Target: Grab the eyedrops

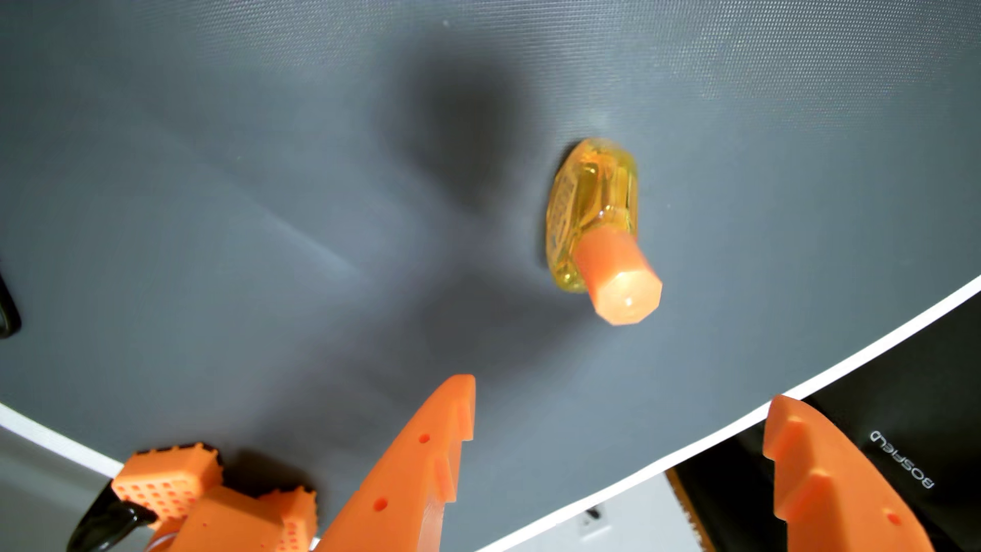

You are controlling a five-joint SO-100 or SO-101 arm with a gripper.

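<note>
Claw spread wide, orange fingers entering from the bottom edge of the wrist view, nothing between them. Eyedrops standing upright on the grey surface, beyond the fingertips and apart from them, roughly in line with the gap, orange cap toward the camera.

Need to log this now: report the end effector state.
End effector: open, holding nothing; the eyedrops bottle stands apart on the grey mat.
</note>
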